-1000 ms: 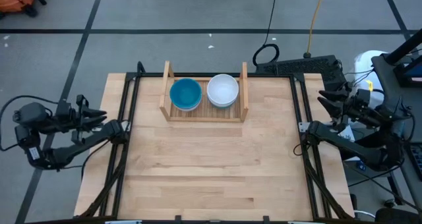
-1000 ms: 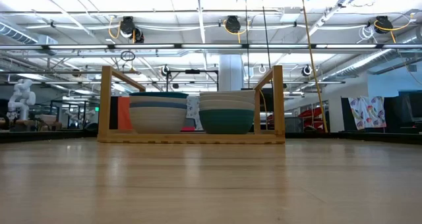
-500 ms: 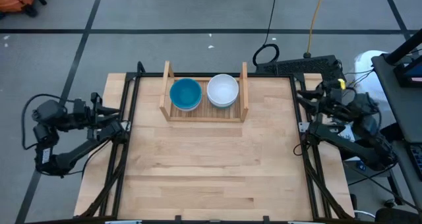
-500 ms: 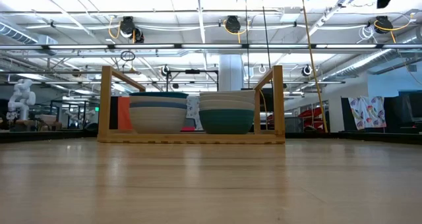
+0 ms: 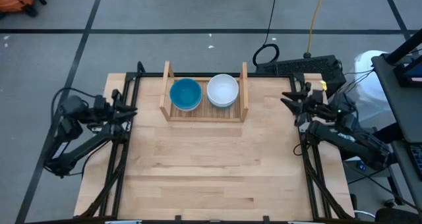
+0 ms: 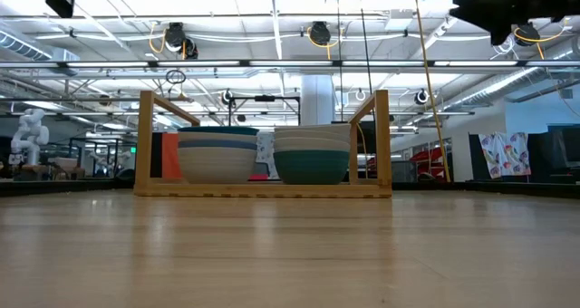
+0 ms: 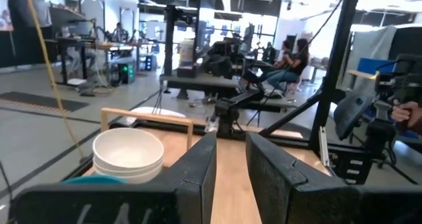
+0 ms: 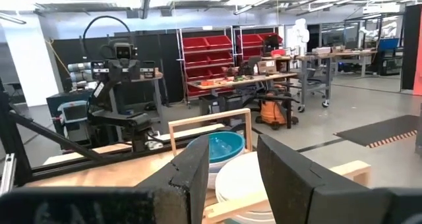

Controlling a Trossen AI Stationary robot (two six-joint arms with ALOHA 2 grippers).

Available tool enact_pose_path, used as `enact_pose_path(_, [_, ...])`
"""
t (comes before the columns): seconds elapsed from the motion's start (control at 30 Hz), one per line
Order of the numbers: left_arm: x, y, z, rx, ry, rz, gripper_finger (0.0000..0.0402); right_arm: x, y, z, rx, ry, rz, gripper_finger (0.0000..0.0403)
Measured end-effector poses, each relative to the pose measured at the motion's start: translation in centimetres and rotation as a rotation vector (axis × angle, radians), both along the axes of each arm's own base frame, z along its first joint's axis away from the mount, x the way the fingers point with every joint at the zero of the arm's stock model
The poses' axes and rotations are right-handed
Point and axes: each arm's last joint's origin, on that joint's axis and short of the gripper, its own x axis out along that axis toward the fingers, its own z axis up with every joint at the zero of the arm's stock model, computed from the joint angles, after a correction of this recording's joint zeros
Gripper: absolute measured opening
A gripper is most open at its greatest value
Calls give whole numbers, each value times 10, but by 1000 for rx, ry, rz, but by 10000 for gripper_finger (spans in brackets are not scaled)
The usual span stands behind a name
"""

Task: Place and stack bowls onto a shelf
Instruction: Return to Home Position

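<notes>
The shelf, a slatted wooden tray with two upright side boards, stands at the table's far middle. In it two stacks of bowls rest on the slats: one with a bright blue bowl on top, one with a white bowl on top. The low view shows the stacks side by side. My left gripper hangs open over the table's left edge, pointing level toward the shelf, with nothing between its fingers. My right gripper hangs open over the right edge, also holding nothing.
Black frame rails run along the table's left and right sides. A black device and cables lie just past the far right corner. The wide wooden tabletop lies in front of the shelf. People sit in the room beyond.
Both arms have come in from outside the table and sunk a little. My left gripper has moved toward the table's right, reaching the left edge. My right gripper has moved toward the table's left, reaching the right edge. Both stay open. The bowls and shelf have not moved.
</notes>
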Motion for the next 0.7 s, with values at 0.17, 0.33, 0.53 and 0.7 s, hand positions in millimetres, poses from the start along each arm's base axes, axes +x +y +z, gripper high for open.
enact_pose_path(0.17, [11,9,-15,-25,7,-7,88,6,-4,-11,2,-20,0,123])
enact_pose_path(0.33, [21,17,-30,-34,22,-7,88,13,-7,-26,15,-58,28,123])
enact_pose_path(0.53, [31,22,-44,0,-10,-90,88,20,-11,-48,39,-61,39,123])
enact_pose_path(0.7, [35,22,-51,11,1,-135,88,24,-13,-64,52,-41,57,123])
